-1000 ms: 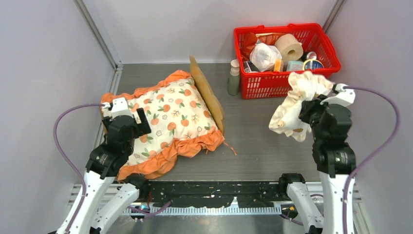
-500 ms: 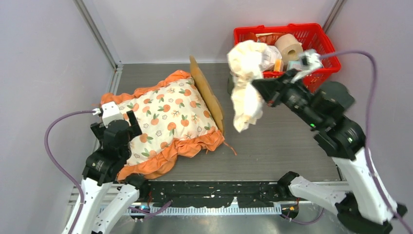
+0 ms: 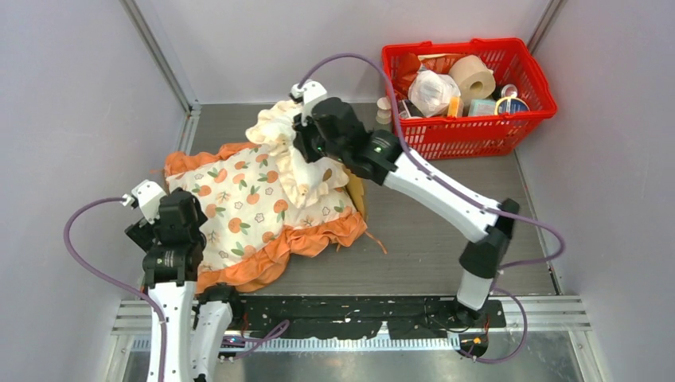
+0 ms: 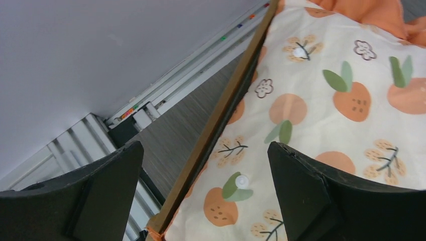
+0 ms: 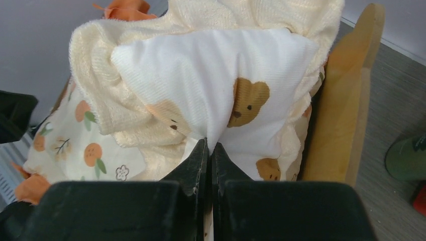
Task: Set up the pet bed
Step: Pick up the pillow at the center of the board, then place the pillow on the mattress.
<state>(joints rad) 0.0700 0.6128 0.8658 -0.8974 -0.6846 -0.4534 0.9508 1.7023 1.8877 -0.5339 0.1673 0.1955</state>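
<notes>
Swung over from the red basket [image 3: 462,131], the right fingers [image 5: 201,159] now pinch the frilled, bear-print terry pillow [image 5: 211,90] above the ruffled orange-print cushion [image 3: 247,199]. The left wrist view shows the thin wooden side rail of the pet bed [image 4: 221,113], which sits left on the bench [image 3: 414,247] under that cushion; the left fingers [image 4: 301,186] gape wide.

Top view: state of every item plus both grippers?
pet bed: flat on the table, headboard upright, base covered by the cushion
cushion: lying on the pet bed, ruffles spilling over the near edge
pillow: pinched in the right gripper, at the cushion's headboard end
right gripper: shut on the pillow
left gripper: open, empty, by the bed's left rail
red basket: upright, full
</notes>
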